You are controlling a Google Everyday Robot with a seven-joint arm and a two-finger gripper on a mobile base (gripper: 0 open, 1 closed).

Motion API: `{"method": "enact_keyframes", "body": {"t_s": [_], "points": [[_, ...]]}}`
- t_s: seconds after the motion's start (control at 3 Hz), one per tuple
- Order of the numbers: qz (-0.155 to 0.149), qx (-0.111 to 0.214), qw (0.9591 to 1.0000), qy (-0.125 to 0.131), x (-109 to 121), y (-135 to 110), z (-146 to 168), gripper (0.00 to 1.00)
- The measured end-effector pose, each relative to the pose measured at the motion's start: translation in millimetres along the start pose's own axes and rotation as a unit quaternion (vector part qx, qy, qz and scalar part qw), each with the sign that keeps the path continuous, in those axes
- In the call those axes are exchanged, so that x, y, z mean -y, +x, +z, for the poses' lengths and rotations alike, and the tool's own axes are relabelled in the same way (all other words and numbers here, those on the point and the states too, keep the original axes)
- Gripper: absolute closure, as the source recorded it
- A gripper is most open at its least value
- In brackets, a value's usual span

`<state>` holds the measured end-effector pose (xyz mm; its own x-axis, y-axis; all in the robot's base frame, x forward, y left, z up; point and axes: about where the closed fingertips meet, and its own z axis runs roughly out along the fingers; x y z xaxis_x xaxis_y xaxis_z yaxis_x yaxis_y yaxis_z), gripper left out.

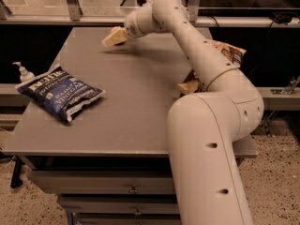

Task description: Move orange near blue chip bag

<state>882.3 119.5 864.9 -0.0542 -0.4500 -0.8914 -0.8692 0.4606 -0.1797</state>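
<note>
The blue chip bag [61, 95] lies flat at the left of the grey table [136, 111], navy with white lettering. My gripper [115, 36] is at the far end of the table, just above its surface, well away from the bag and beyond it to the right. The orange shows partly just behind the gripper fingers; the gripper hides most of it. My arm reaches from the lower right across the table's right side.
A brown-and-tan chip bag [230, 53] lies at the table's right edge, mostly hidden behind my arm. A white pump bottle [22, 72] stands just off the table's left edge. A railing and glass run behind the table. Drawers sit under the front edge.
</note>
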Motion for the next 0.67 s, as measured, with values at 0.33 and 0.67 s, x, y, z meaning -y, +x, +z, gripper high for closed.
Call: {"method": "enact_keyframes", "body": {"t_s": [0.33,0.67], "points": [[0.002,-0.006,1.0000,0.000,1.4,2.8,2.7,0.36],[0.006,-0.012,0.9999,-0.002,0.5,7.6,2.0,0.59]]}}
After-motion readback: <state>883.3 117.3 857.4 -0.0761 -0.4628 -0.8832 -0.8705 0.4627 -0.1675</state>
